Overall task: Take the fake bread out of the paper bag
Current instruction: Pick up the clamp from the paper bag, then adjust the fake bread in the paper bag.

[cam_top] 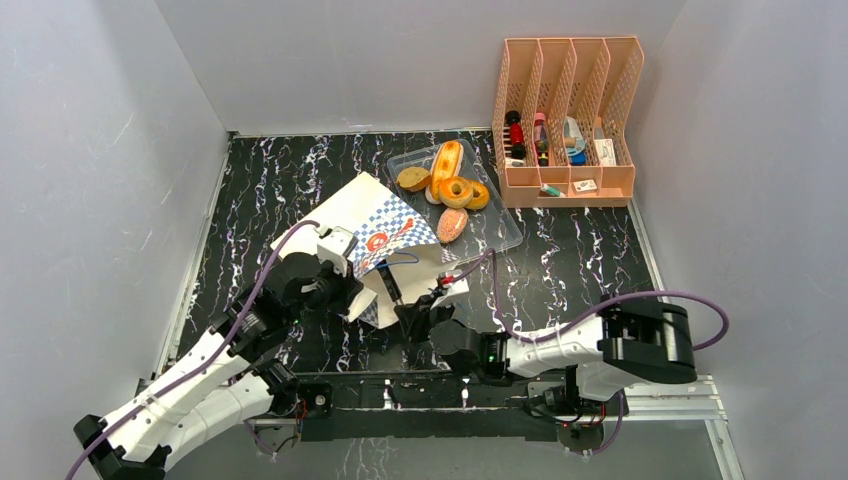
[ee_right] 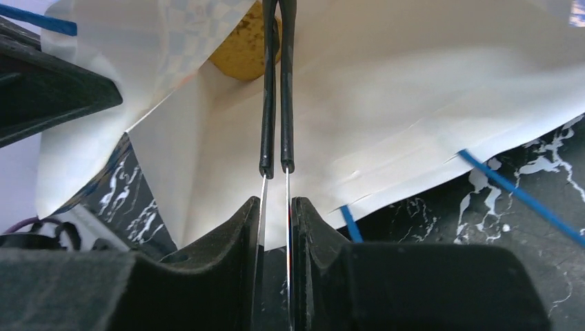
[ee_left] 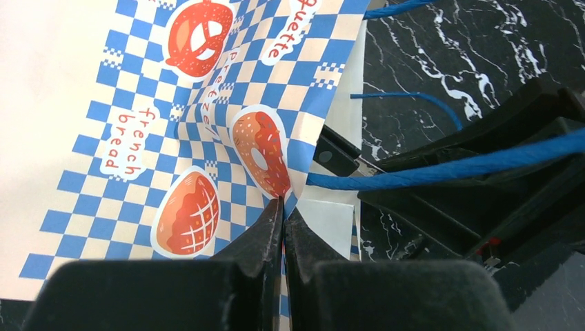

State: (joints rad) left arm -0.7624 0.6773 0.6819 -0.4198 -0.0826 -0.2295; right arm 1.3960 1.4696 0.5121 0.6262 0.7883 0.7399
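The paper bag point(cam_top: 380, 225) lies on its side mid-table, mouth toward the arms. My left gripper point(ee_left: 283, 203) is shut on the checkered edge of the bag point(ee_left: 172, 138) at its mouth. My right gripper point(ee_right: 277, 203) is shut on a pair of thin metal tongs point(ee_right: 277, 103) whose black tips reach into the bag's white inside point(ee_right: 414, 103). The tips are closed against a yellow piece of fake bread point(ee_right: 238, 58), mostly hidden by the bag's wall. Other fake bread lies outside the bag: a long bun point(cam_top: 446, 160), a ring donut point(cam_top: 458, 190), a round roll point(cam_top: 413, 179), an oval bun point(cam_top: 452, 224).
The loose pastries lie in a clear plastic tray point(cam_top: 505, 235) just behind and right of the bag. A pink slotted organiser point(cam_top: 570, 120) with small items stands at the back right. Blue cord handles point(ee_right: 517, 193) trail onto the black marbled table. Grey walls close in three sides.
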